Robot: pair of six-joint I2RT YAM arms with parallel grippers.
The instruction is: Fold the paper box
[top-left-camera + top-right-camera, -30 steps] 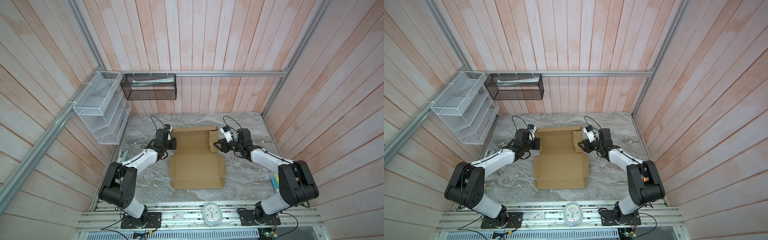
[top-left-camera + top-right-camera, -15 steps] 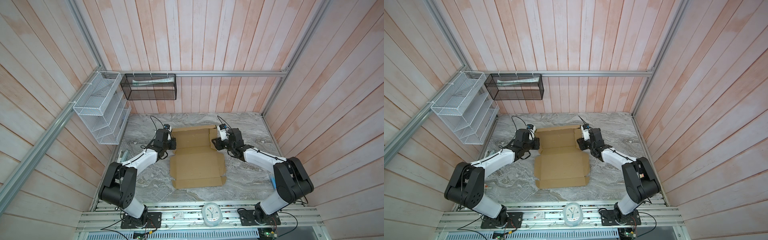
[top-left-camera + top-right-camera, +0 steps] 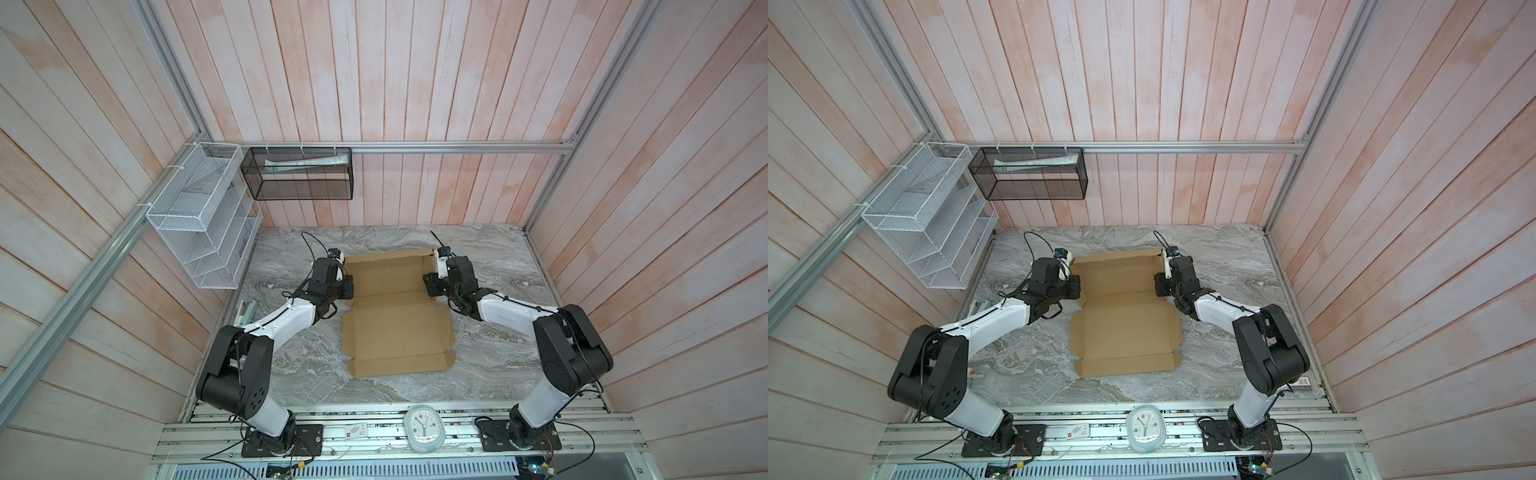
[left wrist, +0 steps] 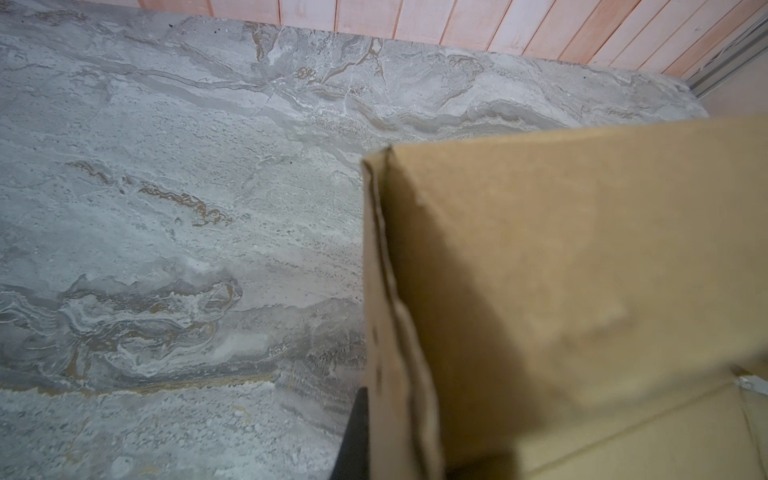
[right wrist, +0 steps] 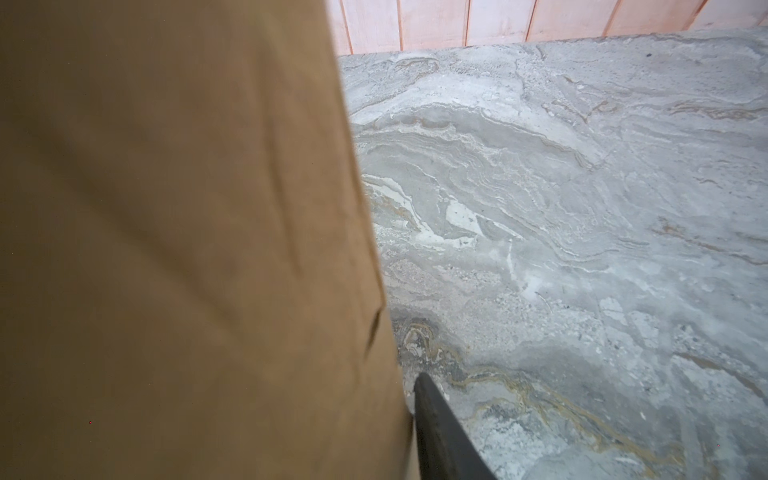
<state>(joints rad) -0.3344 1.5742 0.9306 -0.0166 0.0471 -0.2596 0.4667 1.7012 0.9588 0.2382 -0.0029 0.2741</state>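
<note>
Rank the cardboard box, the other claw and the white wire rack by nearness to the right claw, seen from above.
1. The paper box: its raised right side stands at the right claw.
2. The left claw: across the box, at its left side.
3. The white wire rack: on the left wall, farthest.

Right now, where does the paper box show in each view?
Top view: paper box near picture centre, on the marbled tabletop.
Top view: paper box slightly left of centre, on the marbled tabletop.
Left wrist: paper box close up, a raised wall against the marbled tabletop.
Right wrist: paper box close up, a raised wall beside the marbled tabletop.
Shared landmark: the marbled tabletop.
</note>
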